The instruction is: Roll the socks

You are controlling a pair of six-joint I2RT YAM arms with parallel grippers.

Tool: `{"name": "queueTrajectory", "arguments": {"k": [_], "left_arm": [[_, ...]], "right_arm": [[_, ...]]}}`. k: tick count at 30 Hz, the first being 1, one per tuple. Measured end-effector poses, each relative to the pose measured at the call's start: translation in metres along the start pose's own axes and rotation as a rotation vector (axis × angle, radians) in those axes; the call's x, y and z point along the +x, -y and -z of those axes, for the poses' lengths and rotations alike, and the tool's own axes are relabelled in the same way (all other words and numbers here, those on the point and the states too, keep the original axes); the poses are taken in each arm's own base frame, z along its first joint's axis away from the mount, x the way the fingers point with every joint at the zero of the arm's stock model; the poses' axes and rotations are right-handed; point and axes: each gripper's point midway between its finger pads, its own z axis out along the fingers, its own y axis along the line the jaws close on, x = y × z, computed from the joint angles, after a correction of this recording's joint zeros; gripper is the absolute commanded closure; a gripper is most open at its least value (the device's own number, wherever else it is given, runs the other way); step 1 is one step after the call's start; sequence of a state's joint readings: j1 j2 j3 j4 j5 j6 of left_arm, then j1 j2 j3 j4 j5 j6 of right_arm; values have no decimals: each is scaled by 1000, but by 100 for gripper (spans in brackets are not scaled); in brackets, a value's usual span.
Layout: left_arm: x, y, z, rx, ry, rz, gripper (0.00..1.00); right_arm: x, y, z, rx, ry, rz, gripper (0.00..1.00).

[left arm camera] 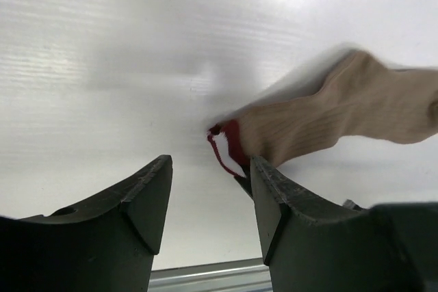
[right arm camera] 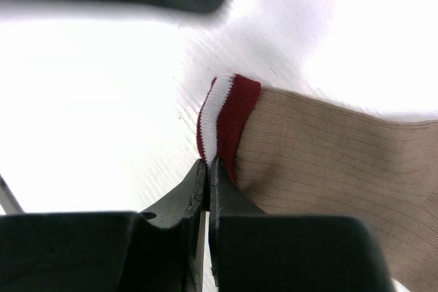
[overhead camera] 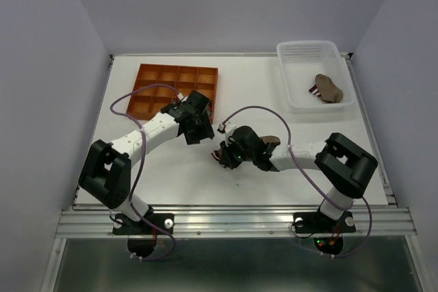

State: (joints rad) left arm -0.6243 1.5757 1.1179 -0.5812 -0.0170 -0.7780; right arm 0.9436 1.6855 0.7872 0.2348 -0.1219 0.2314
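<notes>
The tan sock sits near the middle of the bench, low and centre in the overhead view; its red-and-white striped cuff is pinched at the edge by the right tool, whose jaws are pressed together on the fabric with no gap showing. In the right wrist view the cuff is at centre frame and the ribbed tan body runs off to the right and lower right edge; in the left wrist view the cuff is again at centre and the body stretches to the upper right; so the long axis runs roughly left to right across the overhead frame, cuff end pointing left. Whether the body lies flat on the bench or is lifted a little off it cannot be told; it is blurred in the left wrist view.

The left tool is just beside the cuff, to its left in the overhead view; its jaws stand apart with only bare bench between them, gripping nothing. The right arm lies across part of the sock from above.

Well apart, in the upper right, a white basket holds a bundled sock, tan with a striped part; in the upper left is an orange compartment tray, just behind the left arm.
</notes>
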Motion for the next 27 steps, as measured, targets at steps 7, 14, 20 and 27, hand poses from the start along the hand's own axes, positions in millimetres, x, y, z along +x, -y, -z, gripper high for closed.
{"name": "queueTrajectory", "arguments": {"k": [7,14,20,27], "left_arm": [[-32,-14,14,65,132,121,39],[-18,-29,-1,67,107,147,37],[4,-14,-9,144,55,105,37],[15,13,-13,224,36,40,37]], "right_arm": [[4,1,6,-129,-16,-165,99],[4,7,10,-162,4,-294,99],[11,14,14,-166,19,-394,99],[9,39,24,-178,70,-550,99]]}}
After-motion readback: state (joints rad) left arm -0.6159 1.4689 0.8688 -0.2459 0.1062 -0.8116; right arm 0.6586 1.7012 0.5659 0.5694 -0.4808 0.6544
